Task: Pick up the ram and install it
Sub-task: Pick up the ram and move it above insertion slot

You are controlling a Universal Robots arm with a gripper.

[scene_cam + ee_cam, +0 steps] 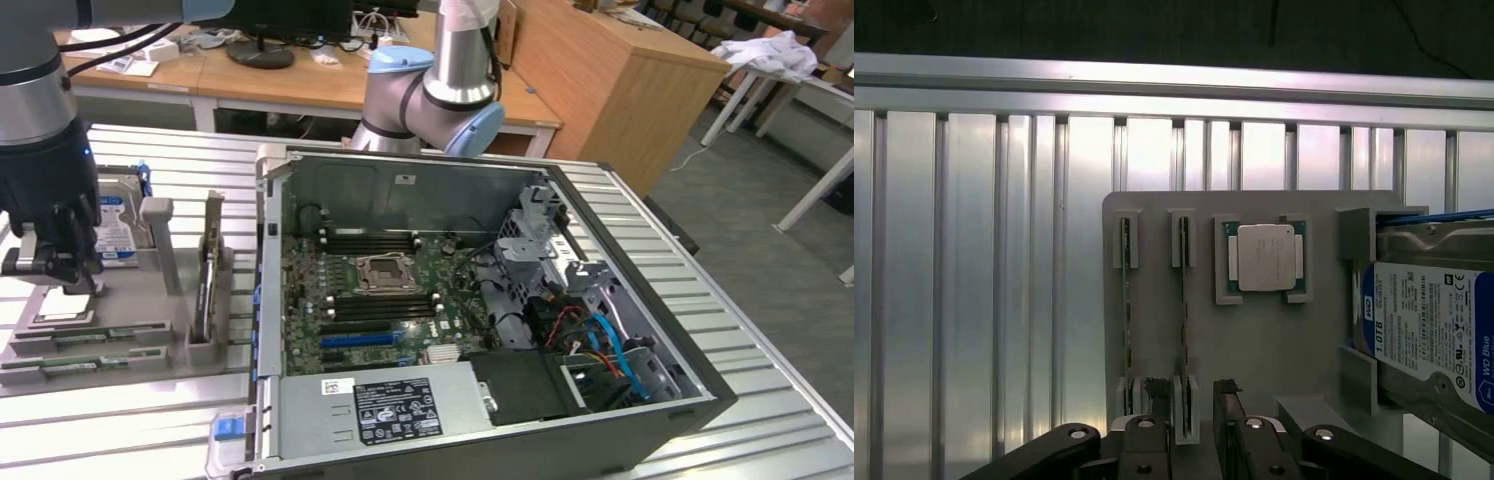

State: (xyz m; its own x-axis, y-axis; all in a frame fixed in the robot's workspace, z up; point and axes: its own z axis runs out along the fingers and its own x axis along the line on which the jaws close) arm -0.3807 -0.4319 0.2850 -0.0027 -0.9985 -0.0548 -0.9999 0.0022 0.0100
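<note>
The arm (430,92) rises from blue-capped joints at the back, and its wrist (40,150) hangs vertically at the exterior view's left. The gripper (56,285) points straight down, its dark fingers (1146,450) standing apart, their linkage splayed evenly to both sides.

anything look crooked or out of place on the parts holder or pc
Nothing stands out. One ram stick and the other ram stick stand straight in their slots on the grey holder, the CPU chip lies flat in its pocket, and the hard drive sits in its bracket. The computer case lies open, with nothing spilled.
</note>
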